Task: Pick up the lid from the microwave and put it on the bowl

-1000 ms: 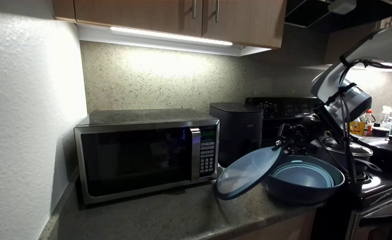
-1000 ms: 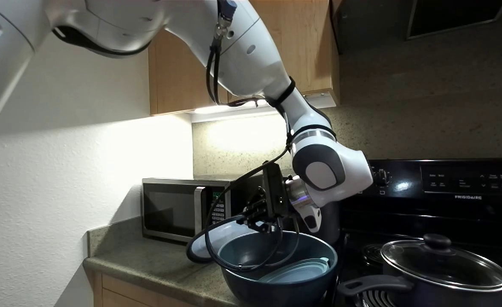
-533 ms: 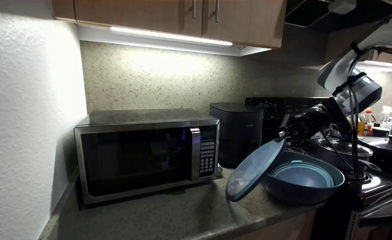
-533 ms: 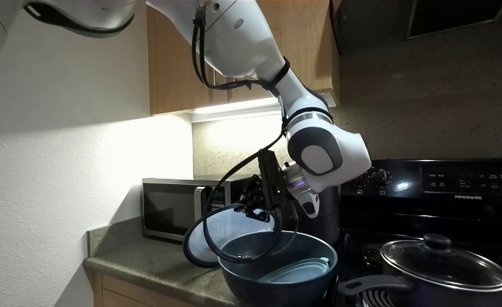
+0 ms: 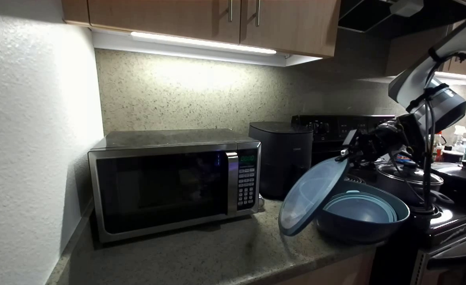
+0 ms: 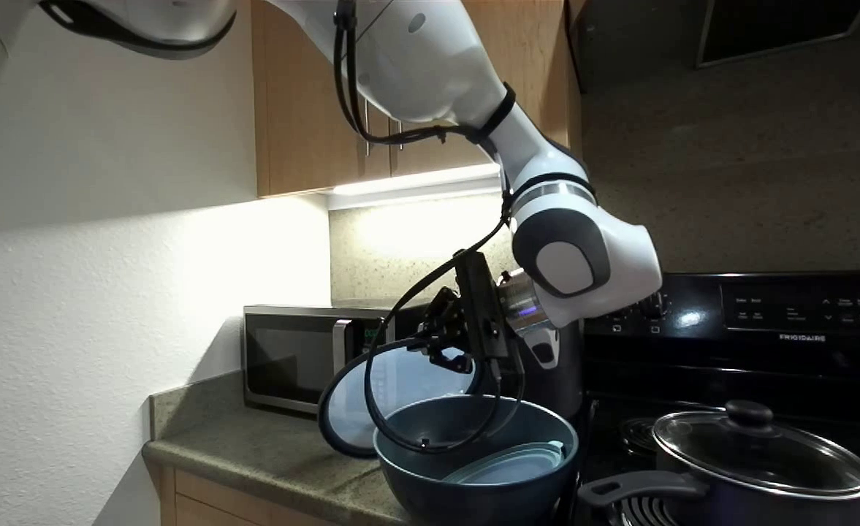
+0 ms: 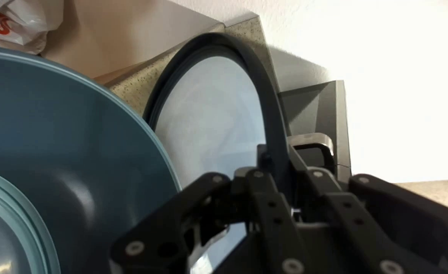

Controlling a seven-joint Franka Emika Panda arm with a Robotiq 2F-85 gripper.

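Behind the bowl [image 6: 466, 502], cut off below in an exterior view: tilted lid [image 6: 400, 383], partly hidden. Gripper [image 7: 279, 163]: jaws were pinched close on the lid's rim.

Lid [image 5: 312, 196]: cloudy pale blue centre within a dark blue rim. Bowl [image 5: 355, 232]: deep slate blue; the round piece [image 5: 361, 208] inside it is ringed in light teal. Microwave [image 5: 173, 192]: silver-grey casing, black door, display glowing green. Gripper [image 7: 279, 163]: black. Countertop [image 5: 213, 253]: speckled grey-brown. Backsplash [image 5: 157, 99]: speckled beige. Cabinets [image 5: 157, 18]: pale wood tone. Plastic bag [image 7: 29, 24]: white, bearing a red mark.
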